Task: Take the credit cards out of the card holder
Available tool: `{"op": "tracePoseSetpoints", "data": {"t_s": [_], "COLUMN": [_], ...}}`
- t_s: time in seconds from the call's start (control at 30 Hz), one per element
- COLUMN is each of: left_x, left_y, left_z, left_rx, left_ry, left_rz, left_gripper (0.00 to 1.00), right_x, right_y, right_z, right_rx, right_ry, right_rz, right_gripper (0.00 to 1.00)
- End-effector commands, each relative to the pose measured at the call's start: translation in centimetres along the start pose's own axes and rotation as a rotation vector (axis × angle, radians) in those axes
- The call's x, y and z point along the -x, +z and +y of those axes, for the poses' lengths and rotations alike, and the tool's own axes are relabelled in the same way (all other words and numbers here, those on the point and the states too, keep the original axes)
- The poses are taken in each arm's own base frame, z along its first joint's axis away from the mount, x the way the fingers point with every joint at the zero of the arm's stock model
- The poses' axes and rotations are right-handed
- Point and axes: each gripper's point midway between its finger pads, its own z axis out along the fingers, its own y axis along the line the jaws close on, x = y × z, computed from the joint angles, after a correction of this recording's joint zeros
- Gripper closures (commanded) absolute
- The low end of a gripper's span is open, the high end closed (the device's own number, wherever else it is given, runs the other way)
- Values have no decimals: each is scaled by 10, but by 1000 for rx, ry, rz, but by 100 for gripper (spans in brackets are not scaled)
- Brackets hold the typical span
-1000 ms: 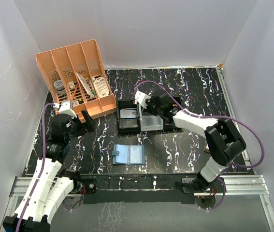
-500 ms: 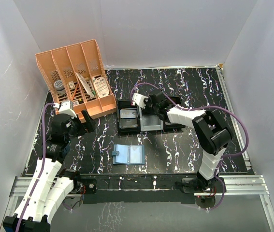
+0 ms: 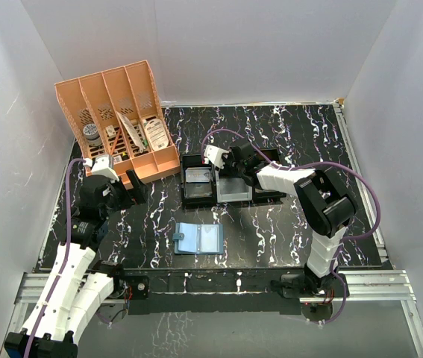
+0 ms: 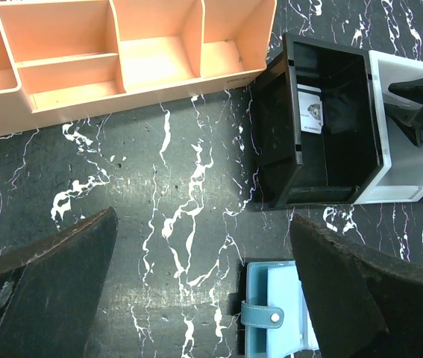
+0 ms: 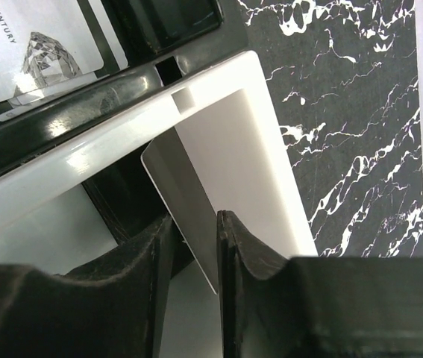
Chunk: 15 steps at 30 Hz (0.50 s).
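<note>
Right fingers (image 5: 233, 246) have parted slightly around a card (image 5: 185, 186) over the white tray (image 5: 226, 97); left fingers (image 4: 345, 283) gape empty.

Bright, even, diffuse light with soft shadows; glare streaks the white tray (image 5: 107, 149) rim

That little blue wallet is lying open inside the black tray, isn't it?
Not quite. The blue wallet does lie open, but on the bare table, nearer the arms than the black tray, not inside it. The top view shows this plainly.
</note>
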Motion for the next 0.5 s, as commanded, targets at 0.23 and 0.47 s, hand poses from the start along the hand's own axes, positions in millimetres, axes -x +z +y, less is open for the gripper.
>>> {"op": "tracePoseSetpoints", "data": {"t_s": [0.23, 0.47], "left_x": [3, 2], "left_y": [0, 2], "left_z": [-2, 0], "left_rx": [-12, -3], "left_ry": [12, 5], "left_rz": [-11, -1], "left_gripper": [1, 1], "right_x": [13, 16], "right_y": [-4, -6], "right_z": [-10, -10], "right_rx": [2, 19], "right_ry": [2, 68], "right_rz": [-46, -65], "right_gripper": [68, 62]}}
